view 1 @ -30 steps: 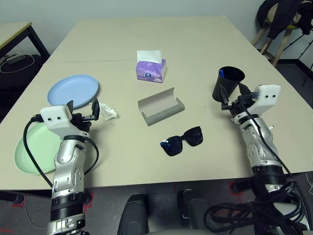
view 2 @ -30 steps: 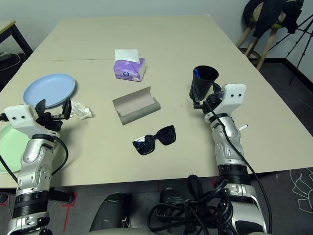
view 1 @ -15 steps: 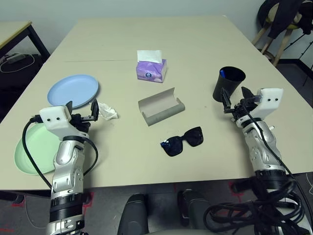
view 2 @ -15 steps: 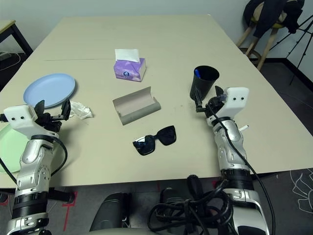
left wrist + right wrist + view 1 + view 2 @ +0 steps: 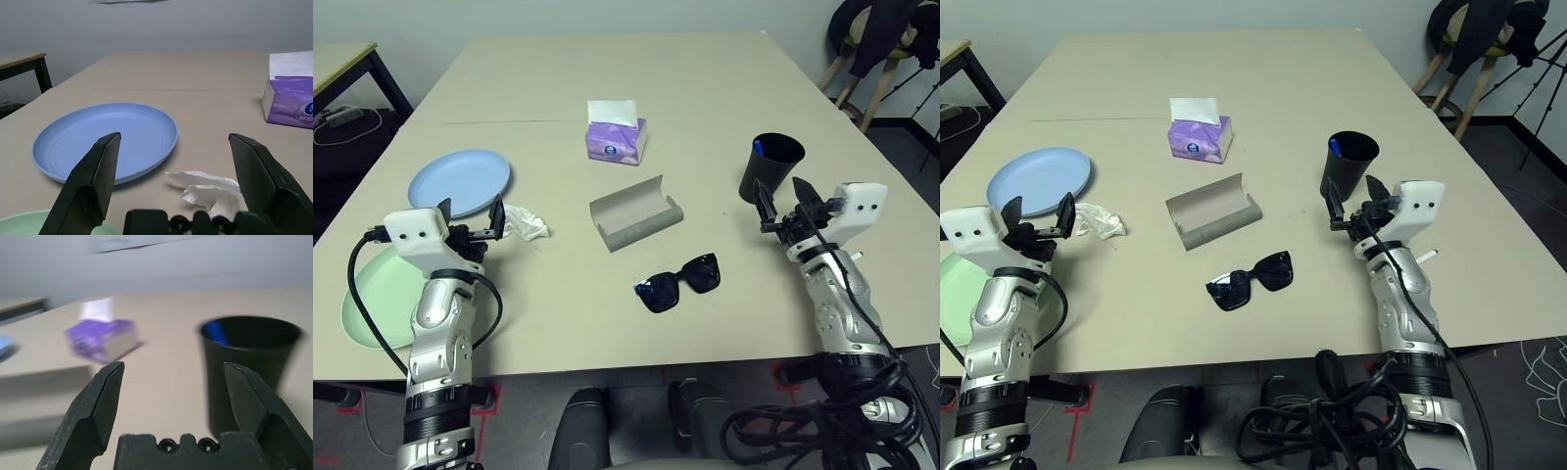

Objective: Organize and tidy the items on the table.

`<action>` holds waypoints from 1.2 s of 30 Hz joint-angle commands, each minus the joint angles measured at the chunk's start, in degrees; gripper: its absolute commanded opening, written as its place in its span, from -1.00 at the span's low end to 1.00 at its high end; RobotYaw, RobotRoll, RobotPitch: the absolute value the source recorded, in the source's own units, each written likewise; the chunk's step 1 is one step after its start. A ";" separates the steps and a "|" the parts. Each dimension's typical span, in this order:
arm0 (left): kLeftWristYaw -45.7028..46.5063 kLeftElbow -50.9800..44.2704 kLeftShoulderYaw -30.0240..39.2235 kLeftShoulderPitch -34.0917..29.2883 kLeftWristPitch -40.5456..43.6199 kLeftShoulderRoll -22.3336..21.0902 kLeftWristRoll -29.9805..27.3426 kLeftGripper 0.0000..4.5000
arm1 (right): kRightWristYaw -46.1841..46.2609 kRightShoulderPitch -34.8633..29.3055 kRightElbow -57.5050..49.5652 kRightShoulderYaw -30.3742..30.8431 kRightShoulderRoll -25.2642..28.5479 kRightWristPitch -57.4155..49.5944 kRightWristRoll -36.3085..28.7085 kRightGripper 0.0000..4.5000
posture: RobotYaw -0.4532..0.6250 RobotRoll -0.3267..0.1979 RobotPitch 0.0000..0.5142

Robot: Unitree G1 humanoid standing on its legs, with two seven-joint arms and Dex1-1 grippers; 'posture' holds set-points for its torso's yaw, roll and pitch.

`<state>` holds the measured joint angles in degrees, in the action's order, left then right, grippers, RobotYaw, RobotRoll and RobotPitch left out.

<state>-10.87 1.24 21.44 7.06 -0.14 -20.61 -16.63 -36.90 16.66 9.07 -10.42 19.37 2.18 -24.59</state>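
**Both claws spread and empty above a cluttered worktop**

The beige worktop [image 5: 705, 88] carried all the items. On the robot's left lay the pale blue plate [image 5: 460, 181], and nearer the front edge the pale green plate [image 5: 377, 299], partly behind the left arm. The crumpled white tissue [image 5: 524, 223] sat just beside the blue plate, toward the middle. The left claw [image 5: 470, 217] hung close to the tissue with its two black fingers [image 5: 93, 181] spread wide, gripping nothing; from the wrist, the tissue showed between them, not touched.

Toward the far middle stood the purple tissue box [image 5: 615, 139], a white sheet sticking out of its top. Nearer lay the grey glasses case [image 5: 634, 212], open, and nearer still the black sunglasses [image 5: 677, 283], apart from the case.

On the right stood the black cup [image 5: 770, 167], upright, with something blue inside. The right claw [image 5: 783, 201] hovered just beside the cup, fingers likewise spread, holding nothing. A white pen [image 5: 1427, 256] lay on the worktop behind the right forearm.
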 commanded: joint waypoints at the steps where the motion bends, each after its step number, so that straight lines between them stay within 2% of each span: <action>1: -1.40 -2.56 0.47 -1.77 1.97 -0.83 -1.15 1.00 | -13.07 1.47 1.06 2.90 2.60 -0.20 -3.14 0.98 | 0.10 0.25 -0.58; 4: -1.74 -3.55 0.83 -2.80 3.04 -1.31 -1.36 1.00 | -26.69 3.12 1.80 8.26 5.98 1.44 -2.37 0.98 | 0.13 0.25 -0.58; 10: -3.28 -6.22 0.57 -4.19 7.80 -2.48 -2.52 1.00 | -41.21 4.32 1.41 15.00 8.50 5.03 -0.74 0.98 | 0.17 0.25 -0.59; 18: -5.62 -7.97 1.42 -4.27 13.75 -4.90 -4.63 1.00 | -47.34 5.22 2.42 17.57 9.37 8.41 1.30 0.98 | 0.19 0.25 -0.61; 24: -8.62 -8.14 1.58 -3.78 18.46 -8.19 -6.09 1.00 | -47.79 5.28 2.81 17.23 8.88 8.52 1.37 0.98 | 0.19 0.25 -0.63; 28: -12.11 -9.81 2.62 -4.57 28.50 -13.80 -9.86 1.00 | -47.74 5.00 2.29 17.44 8.89 8.22 1.50 0.98 | 0.20 0.25 -0.63; 31: -17.15 -9.23 5.86 -5.23 39.42 -21.47 -15.15 1.00 | -47.82 4.63 1.76 17.69 8.90 7.89 1.49 0.98 | 0.21 0.25 -0.63; 36: -24.27 -3.55 8.55 -6.04 43.32 -29.34 -16.30 1.00 | -46.81 4.60 1.91 17.30 8.47 7.34 1.37 0.98 | 0.21 0.25 -0.64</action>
<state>-33.12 -4.17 29.41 1.78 41.70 -49.47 -32.20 -84.00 21.64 11.33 6.28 28.01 9.89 -23.29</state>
